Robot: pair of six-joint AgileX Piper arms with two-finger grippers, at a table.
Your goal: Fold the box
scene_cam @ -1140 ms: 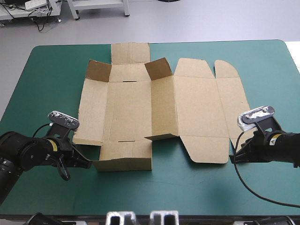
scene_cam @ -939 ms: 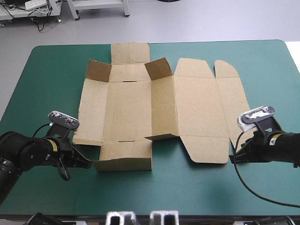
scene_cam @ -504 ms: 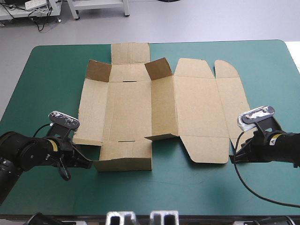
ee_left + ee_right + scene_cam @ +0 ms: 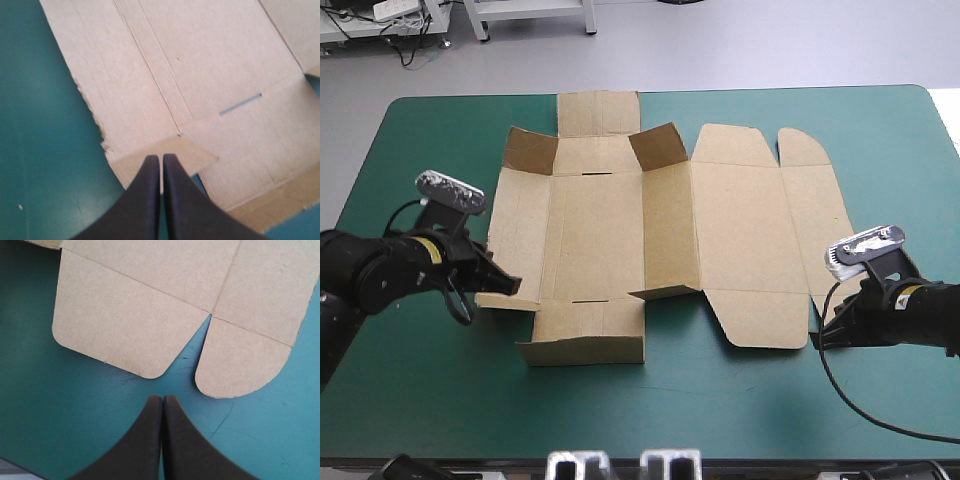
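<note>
Box (image 4: 720, 240) x1, two flaps (image 4: 658, 146) up; L gripper (image 4: 161, 158) + R gripper (image 4: 162, 398) (x2) both pressed together.

High cam is sitting above and behind, looking down over the whole teal-green covered surface (image 4: 720, 400). Both wrist cams are hovering close, each catching a near corner of the brown cardboard box (image 4: 600, 230) too.

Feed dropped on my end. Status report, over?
Left claw shut at near-left corner flap. Right claw shut over teal-green cover, short of rounded lid flaps. Box mostly flat, two far flaps raised. Nothing in the way.
</note>
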